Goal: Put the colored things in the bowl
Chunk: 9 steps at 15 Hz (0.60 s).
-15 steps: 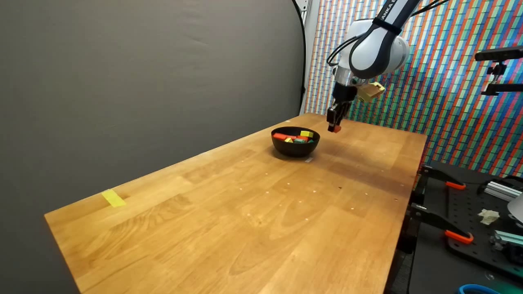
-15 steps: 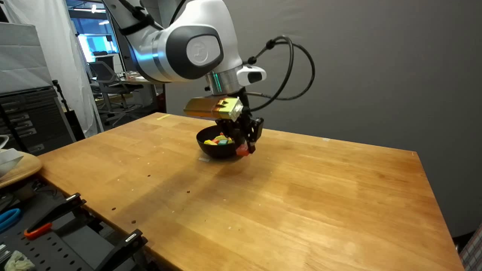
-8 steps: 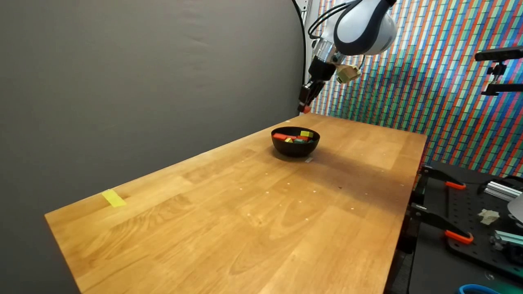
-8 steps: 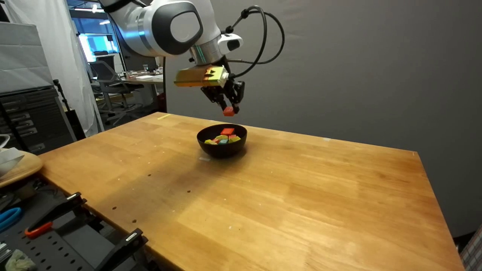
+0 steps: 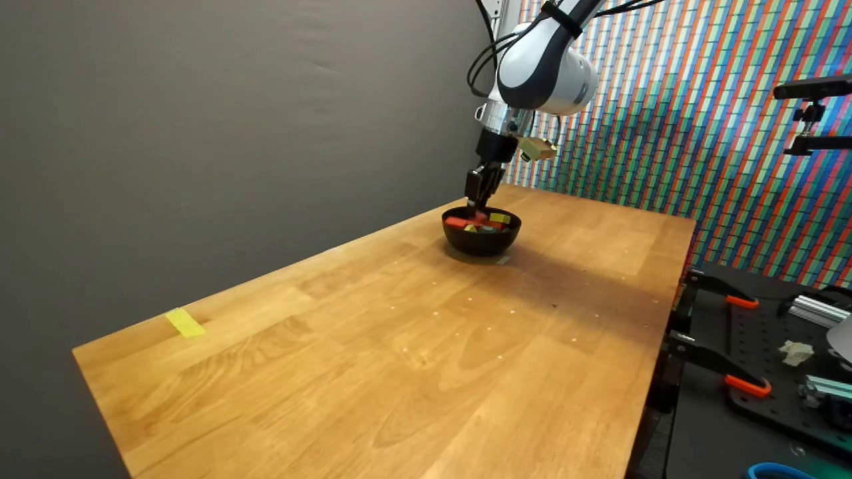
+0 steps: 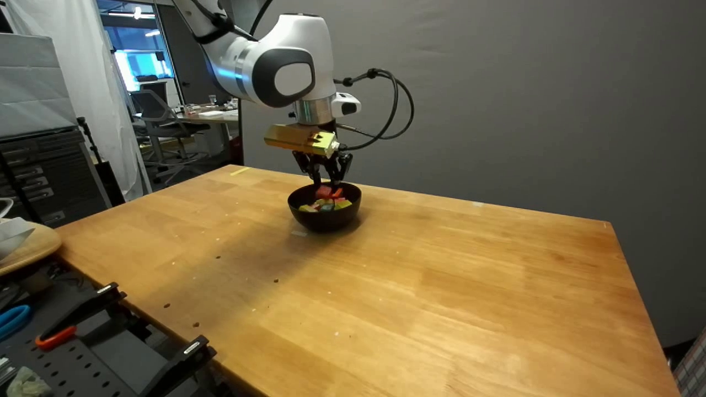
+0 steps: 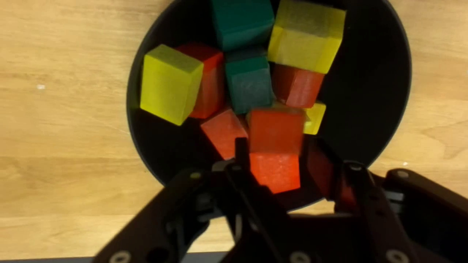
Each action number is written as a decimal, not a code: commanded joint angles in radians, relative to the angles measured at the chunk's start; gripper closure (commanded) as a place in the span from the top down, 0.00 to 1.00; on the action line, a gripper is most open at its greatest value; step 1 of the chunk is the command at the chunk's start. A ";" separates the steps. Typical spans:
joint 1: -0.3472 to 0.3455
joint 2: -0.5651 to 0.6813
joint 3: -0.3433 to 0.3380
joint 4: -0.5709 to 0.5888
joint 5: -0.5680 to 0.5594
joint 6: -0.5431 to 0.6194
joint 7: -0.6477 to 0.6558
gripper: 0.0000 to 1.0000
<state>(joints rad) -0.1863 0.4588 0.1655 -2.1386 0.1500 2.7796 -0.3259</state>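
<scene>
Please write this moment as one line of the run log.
gripper: pointing down at bowl | red block: between jaws, gripped or released unclear | bowl: holding other colored blocks

Wrist view: upper edge cuts off black bowl (image 7: pixel 374 87), fingers (image 7: pixel 242 157) blurred, one yellow block (image 7: pixel 315 117) partly hidden behind red block (image 7: pixel 276 133).

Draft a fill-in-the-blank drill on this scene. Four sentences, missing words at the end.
1. The bowl under the claw is coloured ____.
2. In the wrist view, the block between the claw's fingers is ____.
3. The bowl stands on a table made of ____.
4. In the wrist view, the green blocks lie inside the ____.

Missing words: black; red; wood; bowl.
</scene>
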 commanded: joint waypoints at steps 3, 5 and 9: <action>-0.024 -0.066 0.012 0.025 0.009 -0.130 -0.053 0.94; -0.032 -0.143 0.025 -0.015 0.025 -0.173 -0.098 1.00; -0.039 -0.362 0.044 -0.136 0.136 -0.273 -0.275 1.00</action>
<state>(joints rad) -0.2079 0.2876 0.1909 -2.1512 0.1914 2.5654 -0.4657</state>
